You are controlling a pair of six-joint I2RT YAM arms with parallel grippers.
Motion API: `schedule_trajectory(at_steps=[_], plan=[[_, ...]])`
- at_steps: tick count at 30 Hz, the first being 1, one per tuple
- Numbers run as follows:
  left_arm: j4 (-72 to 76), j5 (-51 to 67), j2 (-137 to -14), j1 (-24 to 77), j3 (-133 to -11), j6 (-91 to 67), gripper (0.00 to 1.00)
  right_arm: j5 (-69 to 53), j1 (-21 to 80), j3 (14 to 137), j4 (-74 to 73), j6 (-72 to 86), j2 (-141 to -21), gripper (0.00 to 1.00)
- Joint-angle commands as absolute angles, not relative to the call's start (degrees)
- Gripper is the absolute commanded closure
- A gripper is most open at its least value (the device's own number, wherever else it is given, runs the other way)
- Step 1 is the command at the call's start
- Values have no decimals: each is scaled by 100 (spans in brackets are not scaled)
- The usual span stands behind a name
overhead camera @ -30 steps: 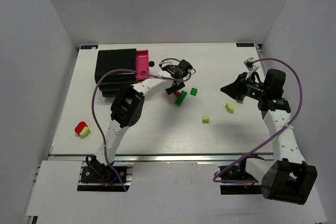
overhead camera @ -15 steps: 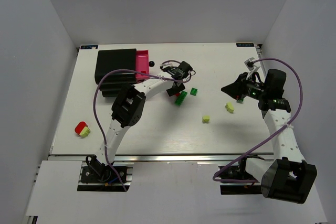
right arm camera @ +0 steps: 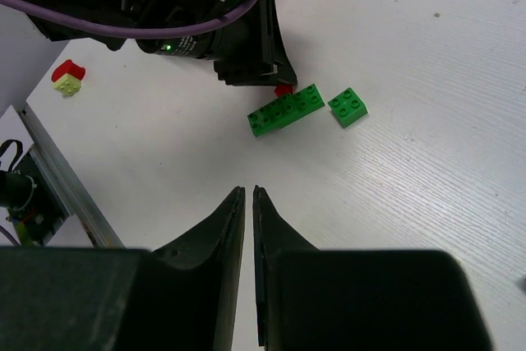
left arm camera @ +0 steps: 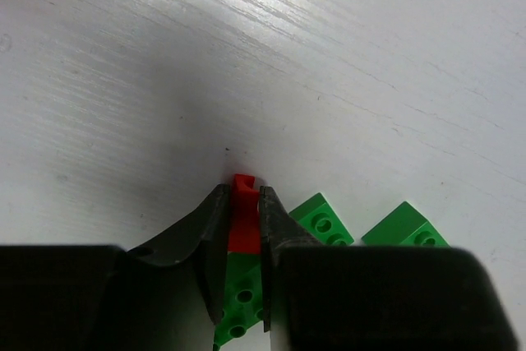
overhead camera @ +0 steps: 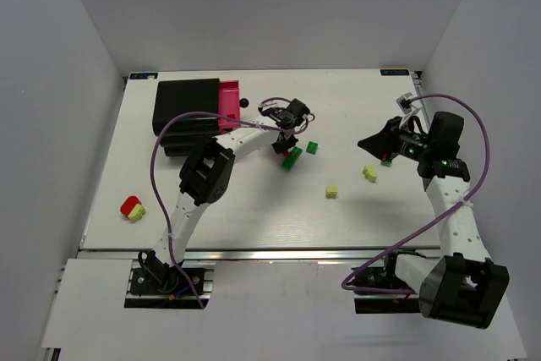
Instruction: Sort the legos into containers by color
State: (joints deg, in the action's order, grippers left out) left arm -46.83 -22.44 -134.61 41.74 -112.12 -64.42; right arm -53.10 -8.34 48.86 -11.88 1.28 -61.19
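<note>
Far-left pair: one red brick point(overhead camera: 129, 205) and one pale yellow brick point(overhead camera: 137, 213) lay touching near the table's left edge, where they had been a second before.
Cabinet: one black cabinet point(overhead camera: 186, 107) stood at the back left. One pink drawer point(overhead camera: 228, 101) was pulled out on its right side, knob point(overhead camera: 244, 103) facing the bricks. Nothing could be made out inside it.
Change: within the last second the left gripper point(overhead camera: 281, 144) had lowered a little further onto the cluster at mid-table.
Left gripper: it was clamped on a second red brick point(left arm camera: 243, 223), whose tip poked out between the fingers. The brick sat low over the table; whether it had left the surface could not be told.
Meaning: the pick looked made, so lifting it clear and carrying it to the nearby drawer was probably next.
Green: three, one by the right gripper. The long strip point(overhead camera: 291, 157) lay right against the held brick, so it risked being dragged along. The small square brick point(overhead camera: 313, 148) was just beside it.
Loose pale yellow: two right of centre, one point(overhead camera: 331, 192) nearer the arms and one point(overhead camera: 370, 173) close to the right arm, making three pale yellow in all.
Red total: at least three.
Right gripper point(right arm camera: 249, 195): pinched almost closed on nothing. It hung above the table and had barely shifted.
</note>
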Motion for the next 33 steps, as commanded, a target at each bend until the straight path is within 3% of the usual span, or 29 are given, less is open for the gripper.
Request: schedule_trajectory(at_steps=[1,11,25,33], plan=[[-4667,-2223,-13298,4175,-11127,-6407,79,-5493,-896,4860,-1063,132,-6117,86],[-4712,-2751,-12913,4175,-11830,-4962,100,-5555,-967,4843,-1072,141,-6117,86],[-3631,-3612,-11015,4166,-11066,-2656,100,-5599,-976,4825,-1072,132,-6258,86],[-4120,-4403,-10889,3824,-11223,-2180,100,-5599,-976,4799,-1081,70,-6355,88]])
